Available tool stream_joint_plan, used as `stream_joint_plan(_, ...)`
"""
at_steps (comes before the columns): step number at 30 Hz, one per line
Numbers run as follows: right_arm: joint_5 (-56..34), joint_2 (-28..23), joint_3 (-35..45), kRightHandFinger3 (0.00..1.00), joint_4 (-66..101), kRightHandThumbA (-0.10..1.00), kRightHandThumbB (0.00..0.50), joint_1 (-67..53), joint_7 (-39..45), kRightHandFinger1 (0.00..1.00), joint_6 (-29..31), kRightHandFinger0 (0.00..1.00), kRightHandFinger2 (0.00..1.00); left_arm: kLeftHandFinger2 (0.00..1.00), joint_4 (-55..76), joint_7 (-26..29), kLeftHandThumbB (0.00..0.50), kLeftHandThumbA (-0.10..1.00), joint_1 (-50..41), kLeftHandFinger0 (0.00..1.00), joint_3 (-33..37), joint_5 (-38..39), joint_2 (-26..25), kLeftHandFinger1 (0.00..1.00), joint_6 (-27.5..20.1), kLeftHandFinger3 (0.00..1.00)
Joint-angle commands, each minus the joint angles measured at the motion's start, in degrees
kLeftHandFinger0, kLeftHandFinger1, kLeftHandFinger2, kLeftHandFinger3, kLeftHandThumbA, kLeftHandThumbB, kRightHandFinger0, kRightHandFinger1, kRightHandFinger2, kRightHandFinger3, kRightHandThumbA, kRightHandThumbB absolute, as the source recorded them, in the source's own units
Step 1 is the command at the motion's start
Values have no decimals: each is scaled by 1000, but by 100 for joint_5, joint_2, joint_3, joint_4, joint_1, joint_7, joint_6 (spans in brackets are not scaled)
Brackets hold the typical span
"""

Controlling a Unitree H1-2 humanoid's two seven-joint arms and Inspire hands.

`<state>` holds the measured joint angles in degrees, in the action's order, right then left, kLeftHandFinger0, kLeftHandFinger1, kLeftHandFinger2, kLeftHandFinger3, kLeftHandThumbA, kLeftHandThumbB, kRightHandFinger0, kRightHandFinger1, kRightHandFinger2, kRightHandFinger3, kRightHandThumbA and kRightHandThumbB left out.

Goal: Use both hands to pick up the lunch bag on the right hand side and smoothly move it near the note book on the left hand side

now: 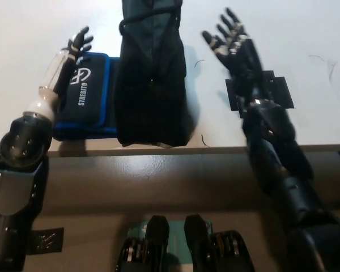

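Release step looks done, judging from the layout: lunch bag (152, 85) is standing on the white worktop (34, 34), nobody gripping it. Both robot hands are off it. Left robot hand (79, 41) is sitting well left of the lunch bag, above the far end of the blue notebook (85, 93), fingers spread, holding nothing. Right robot hand (229, 37) is hovering right of the lunch bag with a clear gap, fingers splayed wide, also empty.

Lunch bag is resting just right of the notebook, touching or overlapping its right edge; can't tell which, the bag is blocking that edge. Near side of the lunch bag is sitting close to the worktop's front edge. A black patch (272, 93) is lying right of the lunch bag, partly under the right forearm.

Bag looks: dark, near-black soft fabric, tall boxy body, upright, top pinched in with a strap or loop handle near the top. Sides are creasing, so likely soft and squashy, needing side pressure from both palms.

Next move, my guess: nothing left but pulling both arms back clear, keeping them wide so they're not clipping the bag and tipping it off the front edge.
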<state>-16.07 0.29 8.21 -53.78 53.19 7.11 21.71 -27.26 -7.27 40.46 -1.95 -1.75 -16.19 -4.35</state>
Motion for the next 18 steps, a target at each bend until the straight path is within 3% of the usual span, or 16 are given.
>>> stream_joint_plan(1, 158, -299, -56, 1000, 1630, 1000, 329, -271, 26, 1000, -239, 1000, 1000, 1000, 822, -235, 311, 1000, 27, 1000, 85, -119, -383, 1000, 158, 1000)
stream_joint_plan(8, 45, -530, -42, 1000, 2924, 1000, 290, -869, 68, 1000, -688, 1000, 1000, 1000, 1443, -286, 339, 1000, -362, 1000, 20, -36, -483, 1000, 265, 1000)
stream_joint_plan(12, 26, -650, -56, 1000, 3458, 1000, 320, -1202, 121, 1000, -785, 1000, 1000, 1000, 1908, -308, 346, 1000, -742, 1000, -24, -62, -576, 1000, 441, 1000)
stream_joint_plan(13, 3, -676, -52, 1000, 3596, 1000, 328, -1291, 127, 1000, -838, 1000, 1000, 1000, 2007, -334, 336, 1000, -843, 1000, -52, -9, -593, 1000, 461, 1000)
stream_joint_plan(14, -50, -737, -34, 1000, 3938, 1000, 293, -1543, 147, 1000, -927, 1000, 1000, 1000, 2237, -349, 307, 1000, -1094, 1000, -158, 163, -586, 1000, 483, 1000)
stream_joint_plan(16, -66, -785, -35, 1000, 4134, 1000, 291, -1708, 161, 1000, -971, 1000, 1000, 1000, 2381, -337, 309, 1000, -1274, 1000, -225, 237, -576, 1000, 453, 1000)
stream_joint_plan(18, -73, -870, -64, 1000, 4376, 1000, 279, -1972, 233, 1000, -990, 1000, 1000, 1000, 2623, -330, 256, 1000, -1584, 1000, -315, 340, -561, 1000, 341, 1000)
